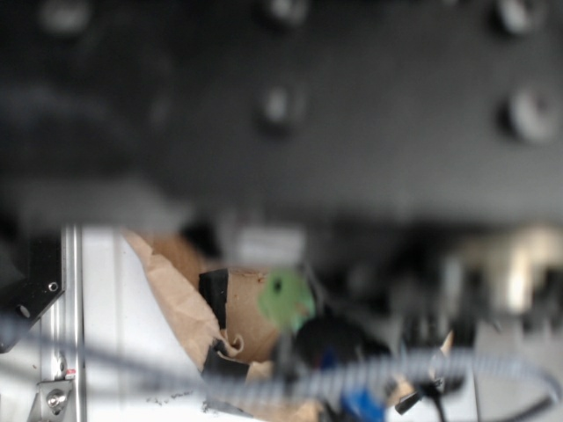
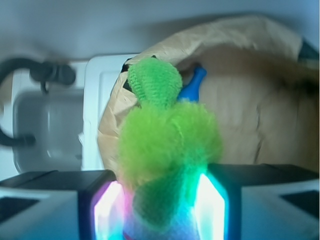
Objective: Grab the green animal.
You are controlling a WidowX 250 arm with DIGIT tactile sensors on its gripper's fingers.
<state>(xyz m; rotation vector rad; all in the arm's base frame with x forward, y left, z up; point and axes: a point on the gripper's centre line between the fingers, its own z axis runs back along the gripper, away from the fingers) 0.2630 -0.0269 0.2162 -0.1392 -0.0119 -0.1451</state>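
The green animal (image 2: pixel 167 145) is a fuzzy lime-green plush with a darker knitted green part at its far end. In the wrist view it fills the middle and sits squeezed between my gripper's (image 2: pixel 160 207) two glowing pads (image 2: pixel 209 205); the gripper is shut on it. In the exterior view the green animal (image 1: pixel 285 298) shows as a small green blob over brown paper, with the dark, blurred gripper (image 1: pixel 310 334) right beside it. Whether the toy is off the paper I cannot tell.
Crumpled brown paper (image 2: pixel 250 110) lies under and behind the toy. A blue bottle (image 2: pixel 193 84) pokes out behind the plush and shows low in the exterior view (image 1: pixel 361 405). A grey tray (image 2: pixel 45 125) sits left. The blurred arm body (image 1: pixel 290 105) blocks the upper exterior view.
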